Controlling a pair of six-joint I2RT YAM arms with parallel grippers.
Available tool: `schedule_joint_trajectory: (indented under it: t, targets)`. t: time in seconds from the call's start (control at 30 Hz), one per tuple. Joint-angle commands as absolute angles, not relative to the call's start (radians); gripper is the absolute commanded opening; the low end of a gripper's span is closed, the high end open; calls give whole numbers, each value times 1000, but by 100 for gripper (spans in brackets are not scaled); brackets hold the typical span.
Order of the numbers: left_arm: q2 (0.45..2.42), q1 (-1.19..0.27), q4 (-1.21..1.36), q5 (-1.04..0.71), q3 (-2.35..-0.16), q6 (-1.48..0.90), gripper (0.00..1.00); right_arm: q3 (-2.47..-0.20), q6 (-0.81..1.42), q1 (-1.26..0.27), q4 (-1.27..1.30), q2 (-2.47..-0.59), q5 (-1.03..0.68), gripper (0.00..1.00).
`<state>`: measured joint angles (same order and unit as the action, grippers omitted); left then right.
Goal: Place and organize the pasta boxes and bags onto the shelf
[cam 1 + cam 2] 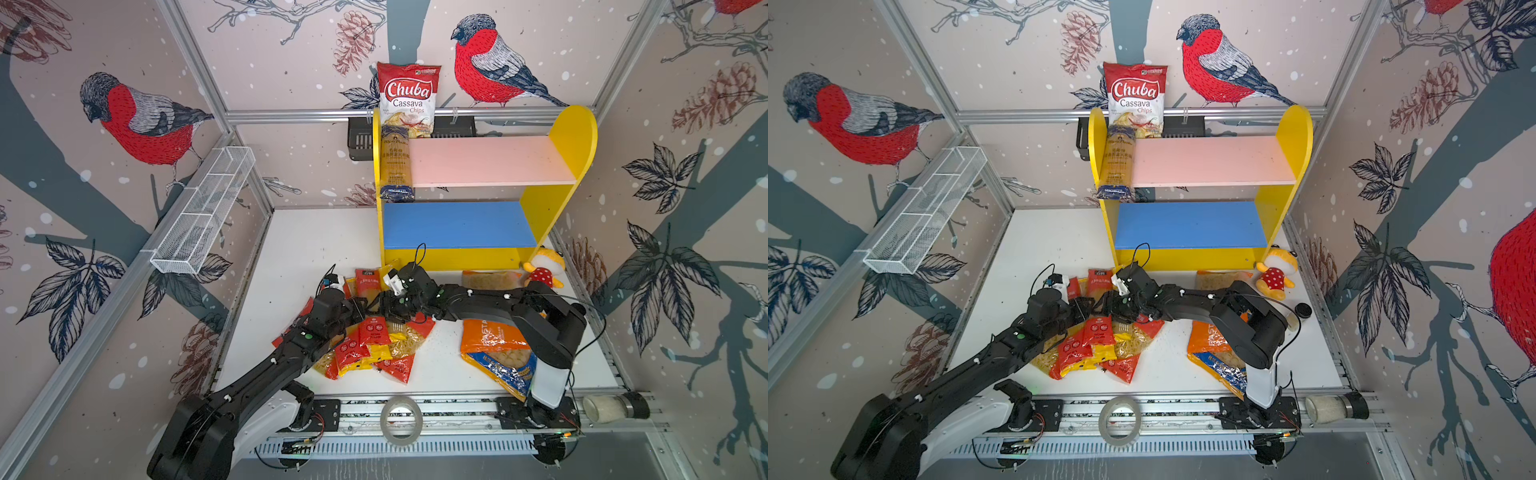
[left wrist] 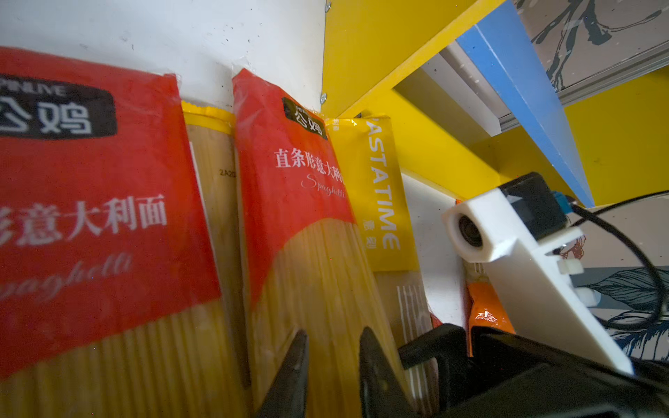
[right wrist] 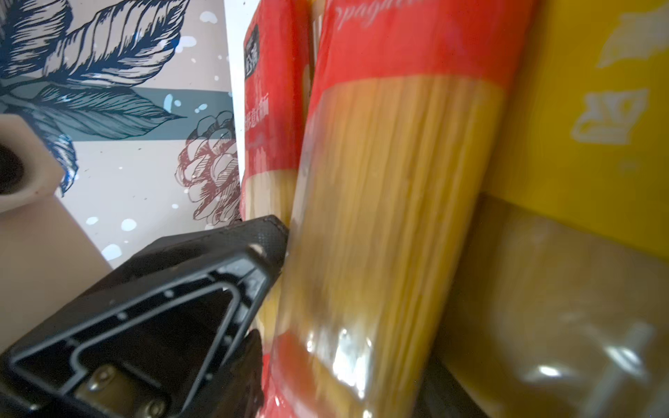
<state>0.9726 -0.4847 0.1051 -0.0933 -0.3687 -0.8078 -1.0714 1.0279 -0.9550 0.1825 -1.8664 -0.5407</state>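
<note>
Pasta packs (image 1: pixel 376 332): one on shelf (image 1: pixel 575 137), rest on table (image 1: pixel 311 241).
Left gripper (image 2: pixel 333 347) sat nearly closed over one of two red spaghetti packs (image 2: pixel 307 235), hold unclear; right gripper part open; one dark blue spaghetti pack (image 1: pixel 397 166) lay on pink board (image 1: pixel 490 160).

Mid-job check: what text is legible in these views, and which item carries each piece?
"Chuba Cassava Chips": red-white chips bag.
"SPAGHETTI": dark blue pack lying on the pink board.
"ASTATIME", start cut off: yellow pack.
"公鸡", "直条形意大利面", "Spaghetti": red spaghetti pack.
Orange bag: big letters partly covered by the arm, not readable.
Blue-yellow bag: print too small to read.
</note>
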Motion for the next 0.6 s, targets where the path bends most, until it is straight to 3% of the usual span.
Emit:
schedule_joint_trajectory:
  t: [0.0,0.2,0.43,0.57]
  targets:
    - [976,-486,118,-102,-370,-811,20,-1054,1045,-958,186,-1876,-610,58]
    - [950,-483,81,-86,-398,-804,18,-1033,1058,-954,246,-1873,-632,41]
    - [899,-459,-1,-73,-459,-770,27,-1022,1049,-953,277,-1860,-637,18]
    - [881,-431,-33,-94,-497,-756,34,-1007,1037,-953,308,-1829,-628,15]
